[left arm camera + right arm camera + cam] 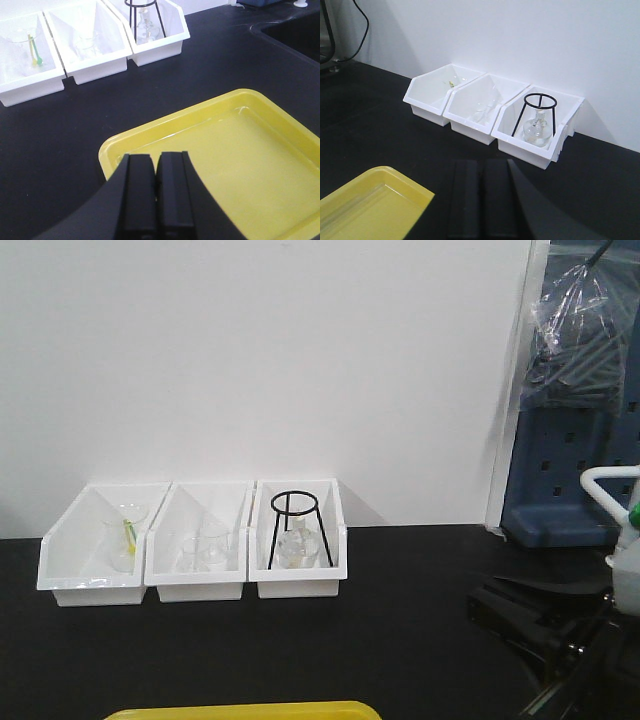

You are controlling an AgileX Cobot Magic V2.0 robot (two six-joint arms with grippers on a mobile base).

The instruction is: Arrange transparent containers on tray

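The yellow tray (pixel 260 150) lies on the black bench, and nothing rests on the part of it I can see; only its edge (pixel 240 710) shows in the front view. My left gripper (pixel 156 157) hangs shut over the tray's left side, holding nothing. My right gripper (pixel 481 162) is also shut and holding nothing, over the bench just right of the tray (pixel 365 210). The transparent containers sit in white bins by the wall. A beaker (pixel 125 530) with a yellow-green stick is in the left bin, beakers (pixel 205 545) in the middle one, and a round flask (pixel 537 131) in the right one.
Three white bins (pixel 300 580) stand side by side against the white wall. A black wire tripod (pixel 295 510) straddles the flask in the right bin. At the far right are a blue pegboard (pixel 570 470), black equipment (pixel 540 620) and a recessed sink edge (pixel 295 35).
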